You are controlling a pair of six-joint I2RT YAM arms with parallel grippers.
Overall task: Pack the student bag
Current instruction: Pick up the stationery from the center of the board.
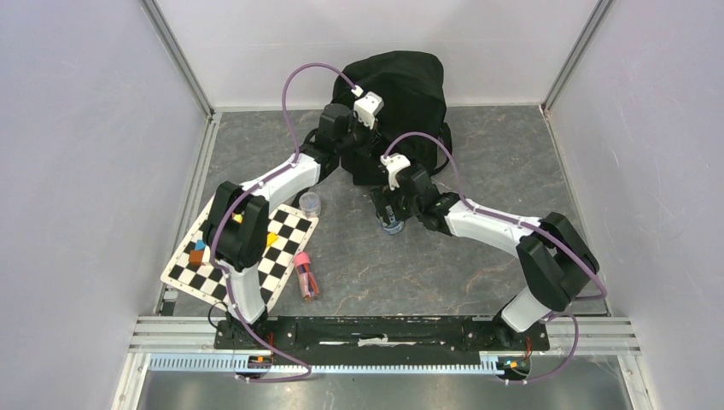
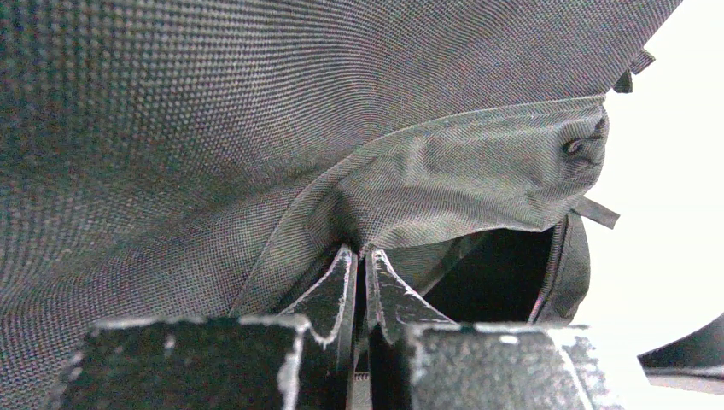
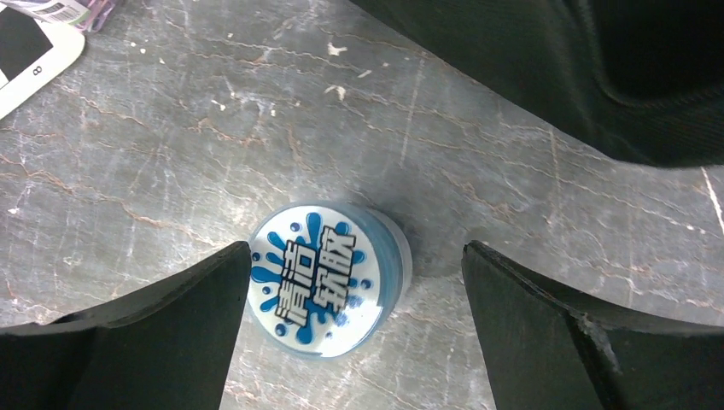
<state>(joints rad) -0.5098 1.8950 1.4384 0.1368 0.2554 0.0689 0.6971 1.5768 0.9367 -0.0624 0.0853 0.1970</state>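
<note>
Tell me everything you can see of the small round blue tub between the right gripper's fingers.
The blue tub is small, low and round, seemingly translucent blue plastic, its white lid label showing a blue splash and Chinese characters. Closed, it stands lid-up on the grey marbled table, between the fingers of the open right gripper: close against one, whether touching is unclear, well apart from the other. The student bag lies nearby, not touching it.

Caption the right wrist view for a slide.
Open right pincer framing a blue-and-white tub on the table, bag at the top.
</note>
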